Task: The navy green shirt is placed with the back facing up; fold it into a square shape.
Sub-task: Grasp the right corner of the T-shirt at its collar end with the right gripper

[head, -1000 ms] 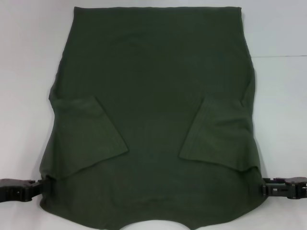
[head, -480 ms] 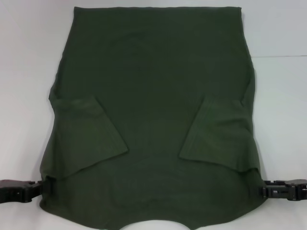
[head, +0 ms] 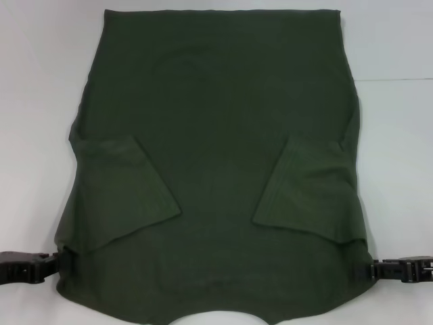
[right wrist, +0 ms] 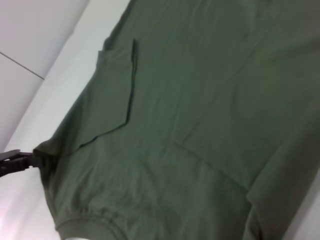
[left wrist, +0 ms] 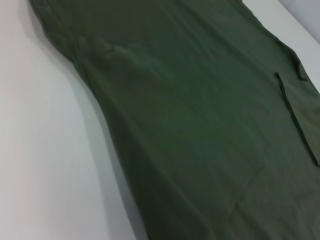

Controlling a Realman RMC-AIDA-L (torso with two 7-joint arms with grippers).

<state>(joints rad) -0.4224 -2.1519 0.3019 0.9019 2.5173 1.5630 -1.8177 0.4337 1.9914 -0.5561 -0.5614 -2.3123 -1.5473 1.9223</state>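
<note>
1. The left gripper (head: 47,264) sat low at the near left edge of the navy green shirt (head: 216,135), fingertips right against the cloth at the shoulder. It was pinching fabric.
2. The right gripper (head: 376,269) mirrored it on the near right edge, also touching the shirt's side. Honestly couldn't tell whether its fingers were clamped or apart.
3. The right wrist view caught the left gripper (right wrist: 22,161) farther off, poking at the shirt's (right wrist: 200,125) corner.
4. The shirt lay flat, plain side up, on the white table (head: 399,135), collar end nearest the robot, hem at the far side.
5. Both sleeves were tucked inward on top of the body: left sleeve (head: 125,193) and right sleeve (head: 308,193), angled toward the middle, well apart from each other.
6. The left wrist view showed only shirt (left wrist: 200,125) and bare table (left wrist: 45,150), plus one sleeve's edge (left wrist: 295,120).
</note>
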